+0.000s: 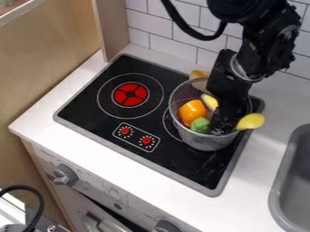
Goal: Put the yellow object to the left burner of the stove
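Backs onto a wall of white brick-shaped tiles [148, 22] with grey joints from eleven to two o'clock, meets an upright wooden panel [113, 27] at eleven, and turns to a plain tan surface [48, 59] at ten, with a pale strip [21, 14] across the corner beyond. Spreads below the tiles into a white countertop [121, 164], dips into a grey sink [274, 195] at four o'clock, and drops between six and eight to a light appliance front [91, 174] with grey knobs [63, 176].
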### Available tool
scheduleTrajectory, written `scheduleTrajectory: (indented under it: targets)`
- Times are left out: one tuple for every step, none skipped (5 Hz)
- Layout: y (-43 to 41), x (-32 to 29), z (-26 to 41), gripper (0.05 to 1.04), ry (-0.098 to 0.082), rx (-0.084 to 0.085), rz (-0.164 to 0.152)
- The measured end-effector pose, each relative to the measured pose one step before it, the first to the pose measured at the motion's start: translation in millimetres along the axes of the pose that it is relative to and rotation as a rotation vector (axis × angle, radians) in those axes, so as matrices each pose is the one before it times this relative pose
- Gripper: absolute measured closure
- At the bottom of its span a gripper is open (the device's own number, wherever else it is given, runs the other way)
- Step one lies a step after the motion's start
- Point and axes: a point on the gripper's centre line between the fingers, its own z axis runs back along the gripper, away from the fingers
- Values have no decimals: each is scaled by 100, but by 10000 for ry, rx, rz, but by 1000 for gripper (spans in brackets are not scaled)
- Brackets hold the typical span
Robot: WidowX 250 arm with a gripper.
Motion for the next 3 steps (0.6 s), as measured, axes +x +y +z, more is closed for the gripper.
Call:
scheduleTrajectory:
  targets:
    - [66,127,-37,667,242,195,-162]
    - [325,530,381,773,-21,295,2]
    - [55,376,315,773,7,385,-27]
